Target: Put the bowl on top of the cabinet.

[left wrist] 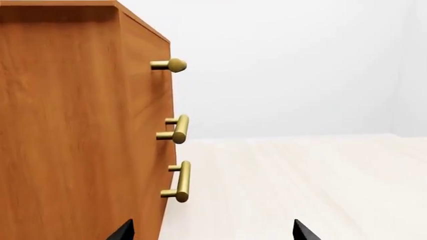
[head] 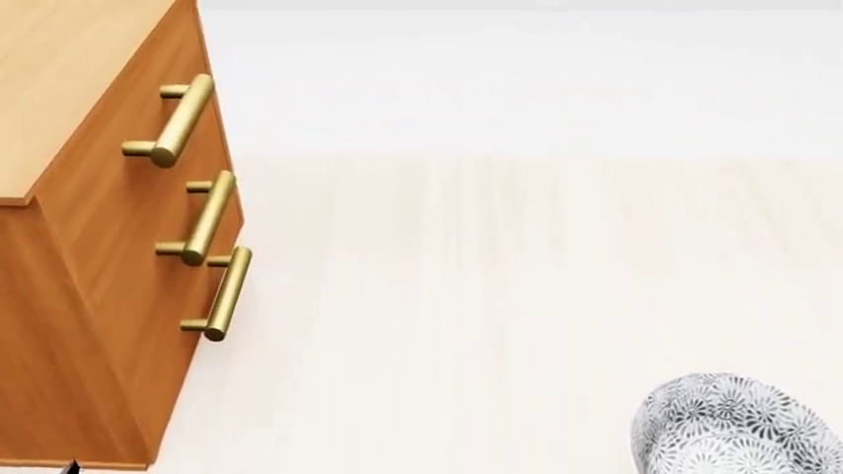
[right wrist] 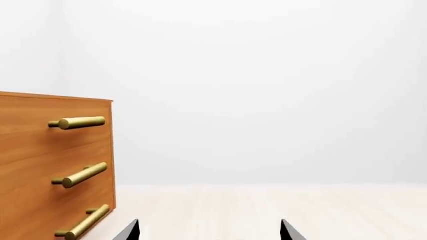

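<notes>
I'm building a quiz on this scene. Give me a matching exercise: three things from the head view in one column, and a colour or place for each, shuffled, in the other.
Things:
1. bowl
2. cabinet
3. handles

Descriptions:
A. brass, three bars on the drawer fronts
B. orange-brown wood, at the left edge
C. grey-blue floral, on the floor at the lower right

Pairs: 1-C, 2-B, 3-A

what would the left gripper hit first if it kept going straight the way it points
Probably nothing soon: the open left gripper points past the cabinet, beside its handles, over bare floor toward the far wall. Depth is unclear, so it may graze the cabinet's corner.
</notes>
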You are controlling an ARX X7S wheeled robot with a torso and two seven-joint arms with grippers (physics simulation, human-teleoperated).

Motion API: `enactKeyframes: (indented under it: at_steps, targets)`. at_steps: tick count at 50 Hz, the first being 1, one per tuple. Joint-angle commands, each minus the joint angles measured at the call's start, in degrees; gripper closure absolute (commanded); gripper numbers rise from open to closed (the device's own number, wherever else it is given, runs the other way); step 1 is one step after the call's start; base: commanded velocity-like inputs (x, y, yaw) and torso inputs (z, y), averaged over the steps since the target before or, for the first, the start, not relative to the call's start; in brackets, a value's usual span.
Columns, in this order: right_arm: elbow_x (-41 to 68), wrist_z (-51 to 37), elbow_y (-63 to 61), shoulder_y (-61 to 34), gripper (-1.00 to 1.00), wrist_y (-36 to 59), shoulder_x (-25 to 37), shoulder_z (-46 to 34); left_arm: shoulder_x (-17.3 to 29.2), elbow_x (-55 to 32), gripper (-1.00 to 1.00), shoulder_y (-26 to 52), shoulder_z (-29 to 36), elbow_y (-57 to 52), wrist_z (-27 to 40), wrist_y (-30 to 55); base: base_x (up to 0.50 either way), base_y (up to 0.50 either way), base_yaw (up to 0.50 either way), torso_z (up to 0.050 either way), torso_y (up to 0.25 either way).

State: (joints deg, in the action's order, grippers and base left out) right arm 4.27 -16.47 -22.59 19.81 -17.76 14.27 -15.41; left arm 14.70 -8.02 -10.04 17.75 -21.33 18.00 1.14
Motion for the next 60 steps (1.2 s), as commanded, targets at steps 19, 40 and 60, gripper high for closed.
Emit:
enactKeyframes:
  at_steps: [19, 40, 60]
  targets:
    - [-4.0, -1.6, -1.4, 1.0, -1.00, 0.7, -0.8, 0.8, -0.5, -1.1, -1.00, 0.9, -1.2, -1.0, 1.6, 3.2, 0.08, 0.00, 0.00, 0.000, 0.000]
    - [13.9, -9.0, -9.9, 2.1, -1.00, 9.6, -4.0, 10.2, -1.0, -5.7, -1.00, 2.6, -2.8, -3.0, 4.1, 10.7, 0.00, 0.00, 0.00, 0.000, 0.000]
    - [32.7, -10.4, -7.9, 4.3, -1.00, 0.7, -6.6, 18.8, 0.3, -10.6, -1.00, 2.9, -2.8, -2.2, 0.0, 8.9, 0.00, 0.00, 0.00, 0.000, 0.000]
